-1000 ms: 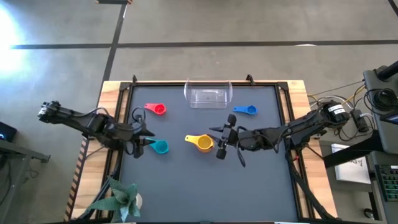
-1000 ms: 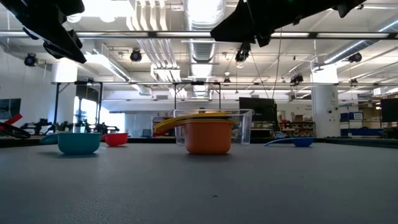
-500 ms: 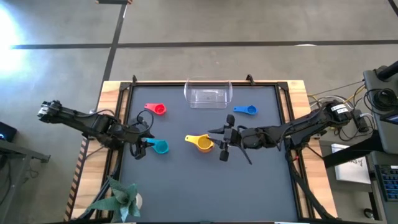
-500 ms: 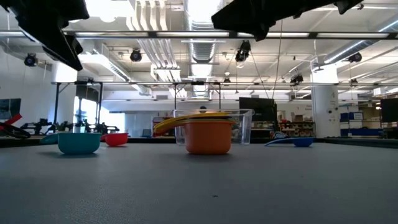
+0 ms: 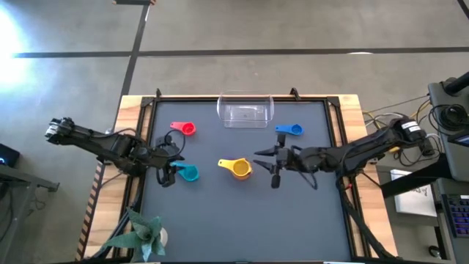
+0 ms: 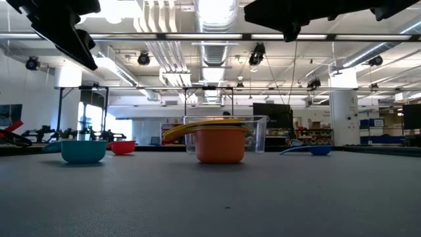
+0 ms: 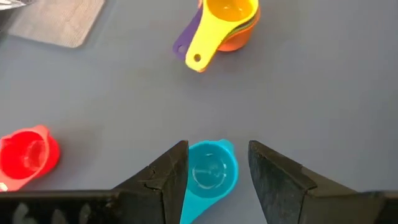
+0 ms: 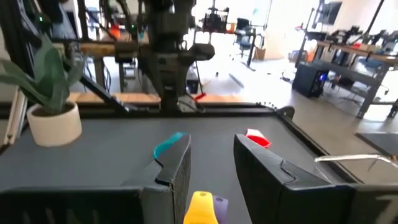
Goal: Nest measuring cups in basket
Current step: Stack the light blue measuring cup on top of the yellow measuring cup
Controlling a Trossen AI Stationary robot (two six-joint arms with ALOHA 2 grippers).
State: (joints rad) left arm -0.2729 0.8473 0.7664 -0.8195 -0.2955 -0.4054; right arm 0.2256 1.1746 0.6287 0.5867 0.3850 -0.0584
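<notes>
Clear basket [image 5: 245,113], yellow cup [image 5: 239,168] nested outside

red cup [image 5: 185,128] | blue cup [image 5: 292,130] | light blue cup [image 5: 189,173] | yellow-on-orange-purple stack [image 5: 238,168] | clear basket [image 5: 245,112] | dark grey table [image 5: 242,220]

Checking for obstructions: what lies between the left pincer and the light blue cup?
Nothing: in the left wrist view, the open left pincer hangs directly over the light blue cup.

Found no readable text, label, brand, number or sign on anything in any of the views.
</notes>
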